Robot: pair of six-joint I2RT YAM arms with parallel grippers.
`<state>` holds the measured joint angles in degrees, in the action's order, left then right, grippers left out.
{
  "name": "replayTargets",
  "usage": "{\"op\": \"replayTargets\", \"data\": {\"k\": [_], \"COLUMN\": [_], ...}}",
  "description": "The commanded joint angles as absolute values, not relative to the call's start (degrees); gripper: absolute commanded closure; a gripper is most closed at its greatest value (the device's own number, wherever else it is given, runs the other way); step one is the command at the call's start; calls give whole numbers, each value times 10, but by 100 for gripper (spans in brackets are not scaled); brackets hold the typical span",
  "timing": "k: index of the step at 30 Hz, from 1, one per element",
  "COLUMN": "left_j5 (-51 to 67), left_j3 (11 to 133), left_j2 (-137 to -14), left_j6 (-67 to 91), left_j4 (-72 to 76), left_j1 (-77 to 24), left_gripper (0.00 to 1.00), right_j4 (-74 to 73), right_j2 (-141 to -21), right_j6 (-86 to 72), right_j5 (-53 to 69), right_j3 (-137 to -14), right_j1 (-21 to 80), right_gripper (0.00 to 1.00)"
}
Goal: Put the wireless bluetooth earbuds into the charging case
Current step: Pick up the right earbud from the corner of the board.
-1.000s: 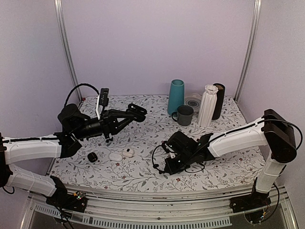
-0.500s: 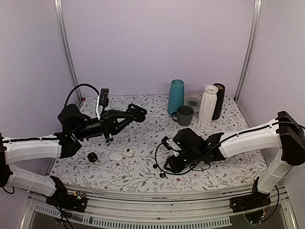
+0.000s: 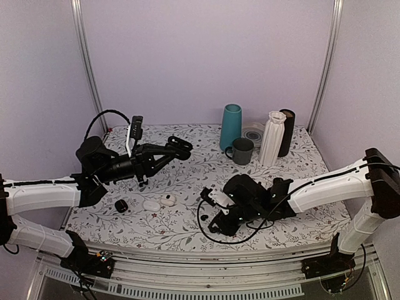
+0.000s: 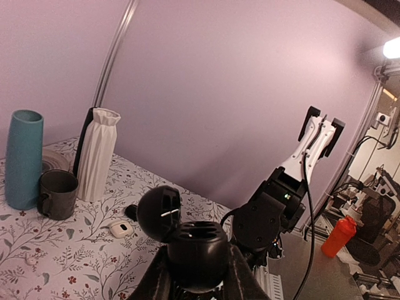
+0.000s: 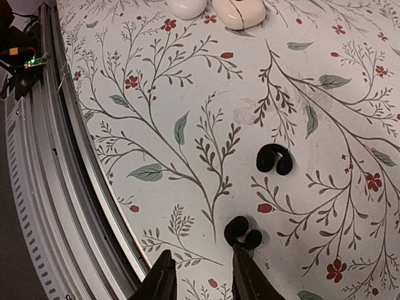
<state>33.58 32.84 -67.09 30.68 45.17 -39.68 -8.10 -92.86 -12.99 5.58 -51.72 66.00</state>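
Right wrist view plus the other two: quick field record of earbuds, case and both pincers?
left pincer: shut on charging case, raised off the table
charging case: black, lid open
right pincer: open, low over table
near earbud: on table, just beyond right pincer's tips, ungripped
far earbud: on table, apart from the near one
white cases: two, side by side, farther out on table
inserted: none

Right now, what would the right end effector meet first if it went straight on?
Probably the nearer earbud, lying slightly off-centre just beyond the right end effector; depth is uncertain.
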Motion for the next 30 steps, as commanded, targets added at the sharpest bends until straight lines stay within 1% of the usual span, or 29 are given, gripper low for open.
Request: {"op": "replayTargets", "data": {"k": [1,14,30], "left_j5": [335,335,336], "left_j3": [328,329,331], "left_j2": [-671,-663,-658], "left_j6": [306,303,302], "left_j4": [462,452,446], "left_j1": [-389,-388,-388], "left_gripper": [100,100,100], "right_j4": [-63,-58,-52], "right_j2": [-954,-991,-1009], "right_j6": [-109,-105,-114], "right_j5": [86,67,54], "right_j3": [-515,-525,-525], "right_j1": [662,662,662], "right_gripper": [70,71,71]}}
